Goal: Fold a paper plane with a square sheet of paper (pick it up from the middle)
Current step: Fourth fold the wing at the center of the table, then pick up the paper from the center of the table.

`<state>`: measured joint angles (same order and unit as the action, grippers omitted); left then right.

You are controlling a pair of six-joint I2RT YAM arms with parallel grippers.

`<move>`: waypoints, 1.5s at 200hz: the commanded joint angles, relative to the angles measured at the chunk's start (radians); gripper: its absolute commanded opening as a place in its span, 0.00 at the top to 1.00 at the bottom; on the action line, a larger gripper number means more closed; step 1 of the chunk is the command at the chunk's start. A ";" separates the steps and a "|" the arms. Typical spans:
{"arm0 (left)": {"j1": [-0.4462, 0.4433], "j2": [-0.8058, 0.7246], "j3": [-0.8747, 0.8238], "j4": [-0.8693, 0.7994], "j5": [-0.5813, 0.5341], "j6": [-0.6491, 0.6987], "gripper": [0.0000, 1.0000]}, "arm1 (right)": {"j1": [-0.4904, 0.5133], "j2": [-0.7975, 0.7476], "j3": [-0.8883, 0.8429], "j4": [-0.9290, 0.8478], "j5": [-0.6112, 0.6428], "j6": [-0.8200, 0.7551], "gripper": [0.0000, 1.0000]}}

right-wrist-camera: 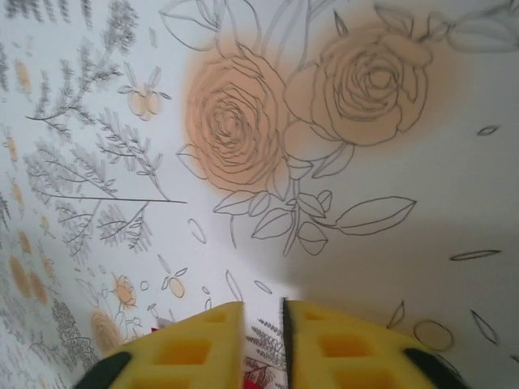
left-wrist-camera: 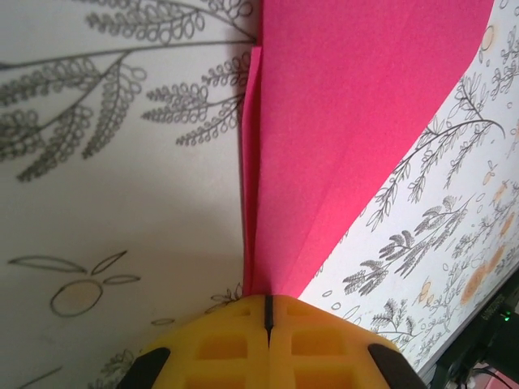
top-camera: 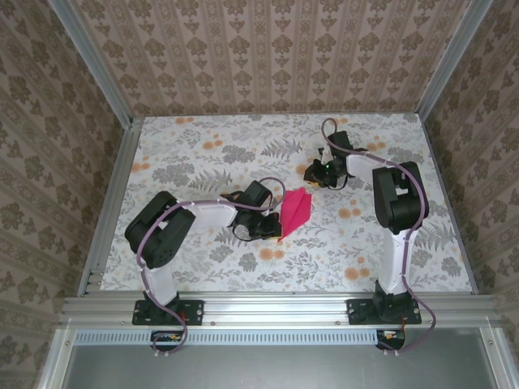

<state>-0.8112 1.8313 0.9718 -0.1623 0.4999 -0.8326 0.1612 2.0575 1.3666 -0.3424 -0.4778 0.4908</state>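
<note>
The left gripper (left-wrist-camera: 268,301) is closed on the narrow end of the paper plane (left-wrist-camera: 349,121), its yellow fingers (left-wrist-camera: 219,344) pressed together with the magenta fold pinched between them. The plane sits near the middle of the table (top-camera: 203,154), widening from the grip toward the far edge. The left arm (top-camera: 162,231) is folded low, with its forearm reaching rightward. The right gripper (right-wrist-camera: 263,320) points down at the flowered tablecloth (right-wrist-camera: 243,121), jaws a narrow slit apart and holding nothing. The right arm (top-camera: 397,203) stands tall at the near right corner and bends toward the far edge.
</note>
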 commanded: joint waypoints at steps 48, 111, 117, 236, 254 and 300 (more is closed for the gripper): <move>0.032 -0.170 0.069 -0.064 -0.157 0.005 0.58 | 0.010 -0.359 -0.324 0.122 -0.053 0.129 0.41; 0.188 -0.306 -0.072 -0.018 -0.173 -0.036 0.20 | 0.130 -0.347 -0.478 0.302 -0.096 0.249 0.42; 0.205 -0.313 -0.087 -0.015 -0.165 -0.037 0.17 | 0.139 -0.338 -0.480 0.316 -0.093 0.259 0.43; 0.319 -0.314 -0.146 0.078 -0.045 -0.063 0.00 | 0.173 -0.197 -0.467 0.462 -0.150 0.281 0.68; 0.327 -0.323 -0.150 0.082 -0.026 -0.064 0.00 | 0.174 -0.186 -0.475 0.526 -0.175 0.302 0.79; 0.422 -0.389 -0.182 0.120 0.128 -0.053 0.00 | 0.174 -0.270 -0.479 0.635 -0.221 0.365 0.93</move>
<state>-0.4400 1.5116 0.8158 -0.0708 0.5213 -0.8898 0.3283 1.8553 0.8906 0.1989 -0.6399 0.8104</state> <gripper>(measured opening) 0.999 0.073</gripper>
